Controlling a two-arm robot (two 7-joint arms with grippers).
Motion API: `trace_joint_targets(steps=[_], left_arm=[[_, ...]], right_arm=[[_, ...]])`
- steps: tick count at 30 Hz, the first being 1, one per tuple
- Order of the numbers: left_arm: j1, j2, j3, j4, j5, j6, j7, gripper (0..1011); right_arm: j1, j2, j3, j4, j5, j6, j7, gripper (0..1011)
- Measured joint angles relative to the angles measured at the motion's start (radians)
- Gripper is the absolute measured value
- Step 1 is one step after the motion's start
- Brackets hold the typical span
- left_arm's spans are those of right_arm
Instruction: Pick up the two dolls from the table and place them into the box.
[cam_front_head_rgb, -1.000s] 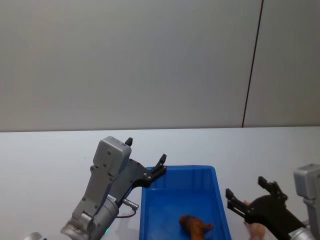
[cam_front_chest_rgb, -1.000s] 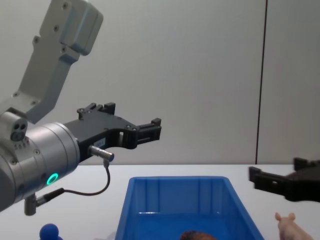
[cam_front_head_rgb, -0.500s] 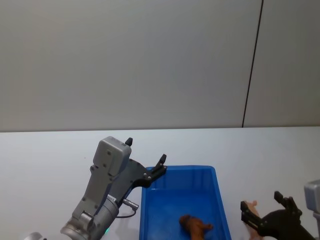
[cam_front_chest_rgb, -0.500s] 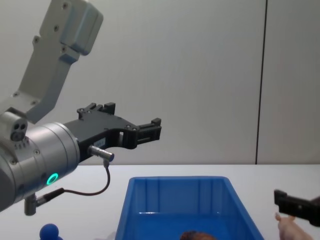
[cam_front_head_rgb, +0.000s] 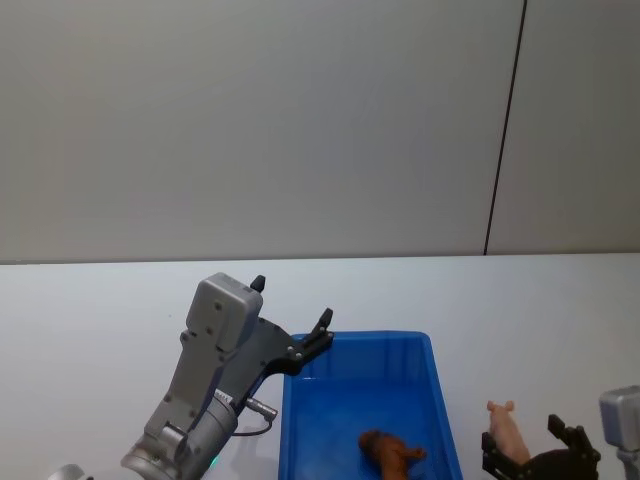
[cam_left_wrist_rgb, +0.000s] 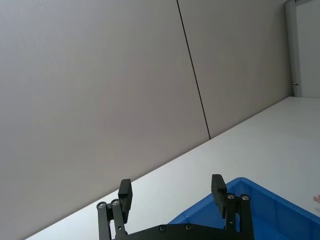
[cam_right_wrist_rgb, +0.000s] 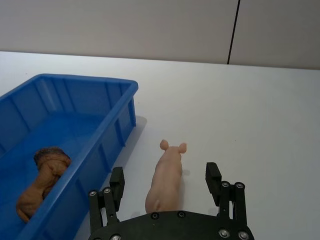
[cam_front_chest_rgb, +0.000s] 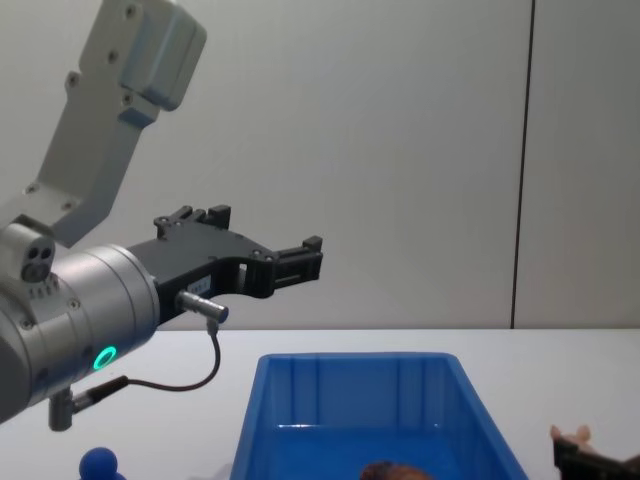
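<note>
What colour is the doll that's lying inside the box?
The doll in the box is brown, clearest in the right wrist view.

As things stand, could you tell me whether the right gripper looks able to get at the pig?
Probably yes. The right gripper is open and low, with its fingers either side of the pig's rear. The pig stands on the table beside the box, with nothing between it and the fingers.

— What's on the white table?
— A pink pig doll, between the right gripper's spread fingers, snout pointing away from it.
— Anything else?
— The blue plastic bin, just left of that gripper and below the left gripper's tips. A small blue knob sits lower, farther left.
</note>
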Motion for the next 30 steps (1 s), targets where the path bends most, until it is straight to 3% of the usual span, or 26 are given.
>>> trace_joint_targets(steps=[7,18,27,30], left_arm=[[0.000,0.000,0.000,0.000,0.000,0.000,0.000,1001],[0.000,0.000,0.000,0.000,0.000,0.000,0.000,1001],[0.000,0.000,0.000,0.000,0.000,0.000,0.000,1002],[0.000,0.000,0.000,0.000,0.000,0.000,0.000,1001]], right_arm=[[0.006,-0.013,-0.005,0.034,-0.004,0.000,0.001,995],[0.018,-0.031,-0.009,0.073,-0.007,0.008,-0.002,729],[0.018,-0.037,-0.009,0.078,-0.016,0.006,-0.015,424],[0.016,-0.037,-0.008,0.071,-0.020,0.003,-0.018,379]])
